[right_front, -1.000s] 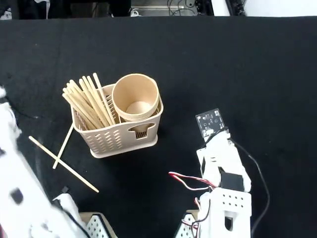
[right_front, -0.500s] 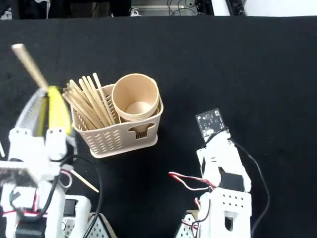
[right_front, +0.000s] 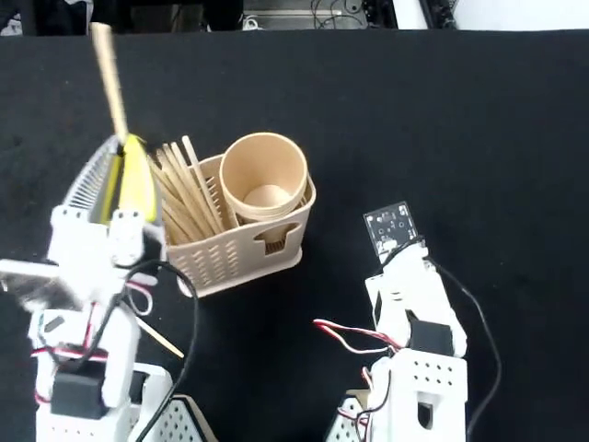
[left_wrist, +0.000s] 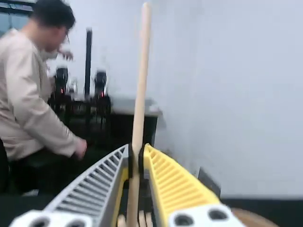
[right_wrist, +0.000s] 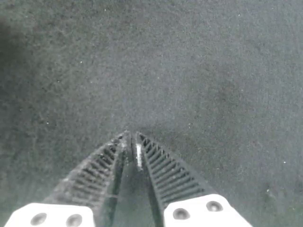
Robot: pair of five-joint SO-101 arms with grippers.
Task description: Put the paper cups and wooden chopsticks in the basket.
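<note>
Left gripper [right_front: 120, 147]: I see it clamped on one pale wooden chopstick [right_front: 109, 78], which projects past the fingertips, just beside the beige slotted plastic basket [right_front: 248, 253] (stacked tan paper cups [right_front: 265, 175] and bundled chopsticks [right_front: 189, 198] stand inside). Right gripper [right_wrist: 130, 139]: closed and empty, over the black tablecloth [right_front: 442, 120].

I see a matt, slightly rough black tablecloth [right_wrist: 189, 56]. The basket [right_front: 230, 258] looks smooth plastic, the chopsticks [right_front: 189, 189] bare wood.
</note>
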